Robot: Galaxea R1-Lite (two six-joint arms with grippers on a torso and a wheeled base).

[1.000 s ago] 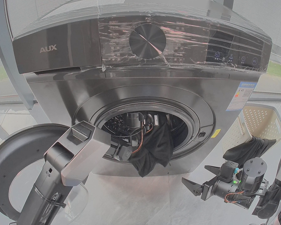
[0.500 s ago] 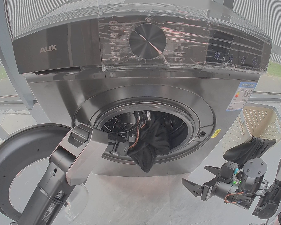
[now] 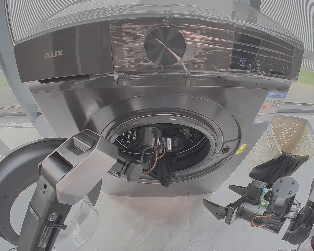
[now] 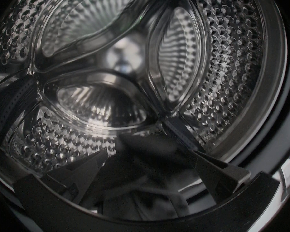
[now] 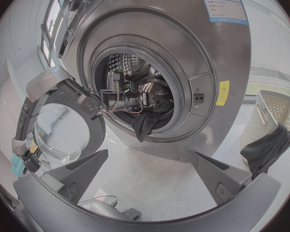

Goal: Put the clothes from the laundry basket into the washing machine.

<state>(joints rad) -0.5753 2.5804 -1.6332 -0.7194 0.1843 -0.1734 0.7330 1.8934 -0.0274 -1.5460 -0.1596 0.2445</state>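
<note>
Laundry loading at a front-load washer (image 3: 76,98), its door (image 3: 10,171) swung fully open to the robot's left. Left arm goes thru the round opening, w/ the left hand (image 4: 147,152) inside the drum (image 4: 235,55). Its fingers (image 4: 216,174) are spread wide, nothing pinched btwn them.

Black cloth (image 3: 165,169) lies bunched low in the drum, just below & btwn those fingers. Can't tell whether it touches either one. One end spills over the opening's lower lip & hangs down the washer's front, while the rest stays inside. From the right wrist view, that loose end (image 5: 145,121) dangles just under the left arm's wrist.

Right hand (image 3: 217,194) hangs low over the floor (image 3: 157,223) in front of the washer, off to the robot's right & well apart from the opening. Its fingers are spread, empty & aimed toward the washer's front.

Basket (image 3: 296,133), pale w/ perforated walls, stands beside the washer's right front corner. A second cloth (image 3: 279,166), also black, drapes over the basket's near rim & hangs down the outside, near the right arm's wrist but apart from the hand.

Clear plastic film covers the washer's control panel (image 3: 199,49), incl. the round dial (image 3: 164,46) at centre.
</note>
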